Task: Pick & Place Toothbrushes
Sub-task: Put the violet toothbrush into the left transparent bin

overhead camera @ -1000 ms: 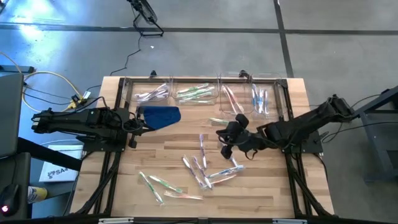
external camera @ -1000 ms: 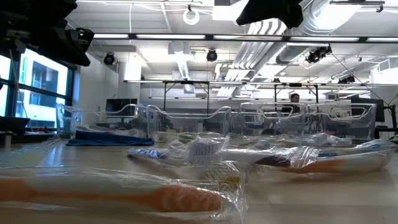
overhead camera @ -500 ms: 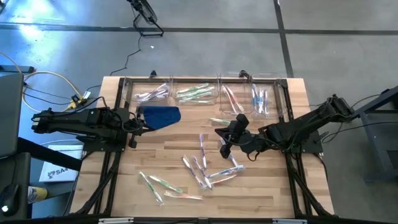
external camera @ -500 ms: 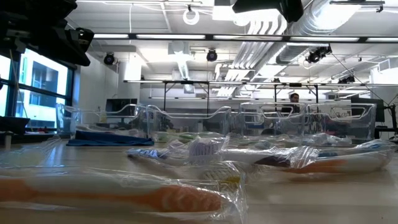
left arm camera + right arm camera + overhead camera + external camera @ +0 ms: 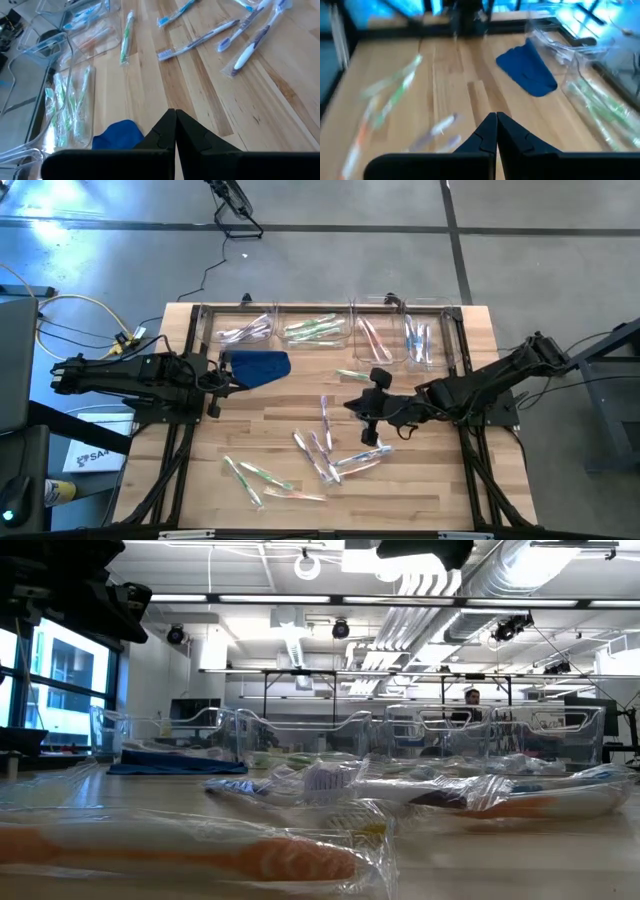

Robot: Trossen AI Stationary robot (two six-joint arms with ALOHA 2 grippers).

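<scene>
Wooden worktop [image 5: 440, 480] carries four clear bins [image 5: 315, 330] along its far edge, beyond both arms' fingers. One blue cloth [image 5: 257, 366] lies just ahead of the left fingers [image 5: 240, 385], which are pressed together. Right fingers [image 5: 352, 406], also together and empty, hover above roughly a dozen loose toothbrushes [image 5: 328, 442]; more toothbrushes fill the bins.

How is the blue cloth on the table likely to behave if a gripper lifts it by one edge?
The blue cloth lies flat and smooth, so it would probably droop limply. It looks thin, so likely light. It may drag rather than slide cleanly on the wooden table.
</scene>
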